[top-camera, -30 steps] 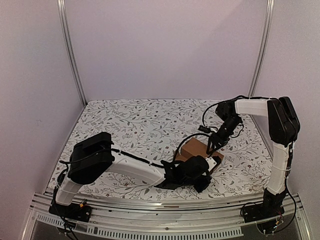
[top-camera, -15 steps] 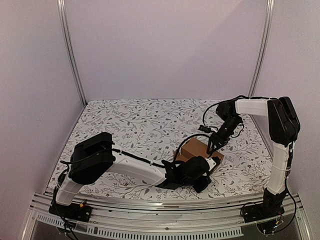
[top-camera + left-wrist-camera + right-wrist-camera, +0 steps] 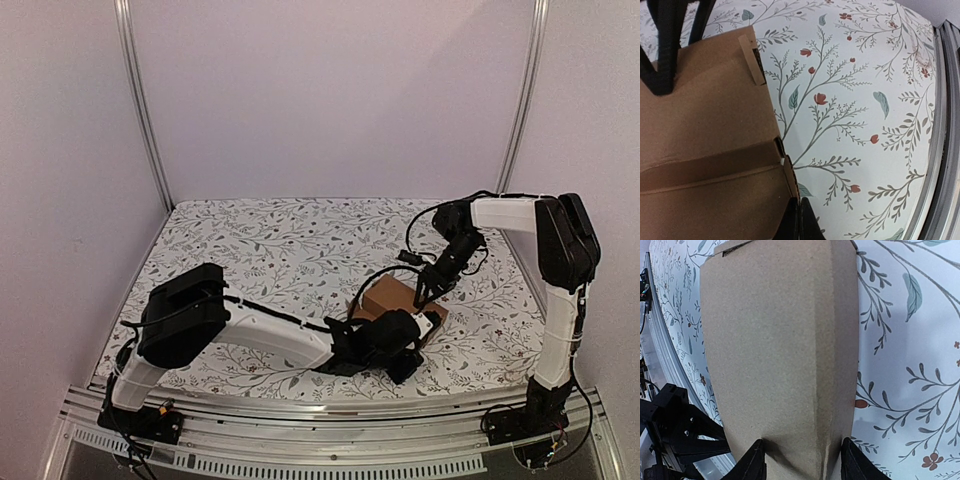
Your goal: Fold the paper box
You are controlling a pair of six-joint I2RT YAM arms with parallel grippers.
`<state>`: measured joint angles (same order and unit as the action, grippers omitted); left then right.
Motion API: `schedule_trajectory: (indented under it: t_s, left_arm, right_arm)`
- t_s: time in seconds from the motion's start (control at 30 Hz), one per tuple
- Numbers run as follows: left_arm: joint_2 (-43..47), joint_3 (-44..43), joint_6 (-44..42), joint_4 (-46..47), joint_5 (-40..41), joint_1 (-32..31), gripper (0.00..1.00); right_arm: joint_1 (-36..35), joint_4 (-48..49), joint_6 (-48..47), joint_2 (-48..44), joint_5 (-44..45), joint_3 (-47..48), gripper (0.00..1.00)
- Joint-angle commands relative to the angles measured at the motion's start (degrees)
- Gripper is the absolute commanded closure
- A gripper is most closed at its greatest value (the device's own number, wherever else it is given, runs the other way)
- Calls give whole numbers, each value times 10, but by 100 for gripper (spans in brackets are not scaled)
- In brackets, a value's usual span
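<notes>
Your right gripper (image 3: 805, 462) had its fingers (image 3: 754, 460) spread about halfway. One tip lay over the broad panel of the paper box (image 3: 775, 340) and the other just past its side at the far end.

Your left gripper (image 3: 799, 222) had its fingers (image 3: 807, 225) pressed together with no gap showing. They sat right at the near corner of the box, where a side wall meets the top. You could not tell from the left wrist view whether a cardboard edge was nipped between them or whether they only touched it.

The box lay flat on the flowered table (image 3: 865, 100), in the near right part, between the two grippers. Its long axis ran from the right gripper at the far end toward the left gripper and the metal rail (image 3: 940, 150) at the near edge. From above it slanted to the right as it came nearer. Its broad top panel faced up, with a folded band crossing it close to the left gripper. A small tab (image 3: 752, 60) stood out along its right edge.

Against the view from a second before, the box and your right arm were where they had been, with the right fingers set just as wide. Your left fingers had drawn fully together in that time. The left wrist had shifted only slightly at the box's near end.
</notes>
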<state>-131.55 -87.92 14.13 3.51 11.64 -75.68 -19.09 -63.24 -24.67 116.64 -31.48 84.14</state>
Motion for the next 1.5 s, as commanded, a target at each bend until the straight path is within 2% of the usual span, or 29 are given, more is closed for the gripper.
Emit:
schedule_trajectory:
  t_s: [0.0, 0.53, 0.87, 1.47]
  left_arm:
    - [-16, -28, 10, -20, -6, 12, 100]
    - [-28, -89, 50, -113, -33, 30, 100]
    - [-7, -50, 63, -87, -20, 32, 100]
    - [-23, -89, 73, -110, -21, 40, 100]
  right_arm:
    - [0, -5, -2, 14, -1, -5, 52]
    - [0, -5, -1, 9, -3, -6, 52]
    - [1, -7, -1, 17, -1, -4, 52]
    - [0, -10, 0, 10, -16, -5, 52]
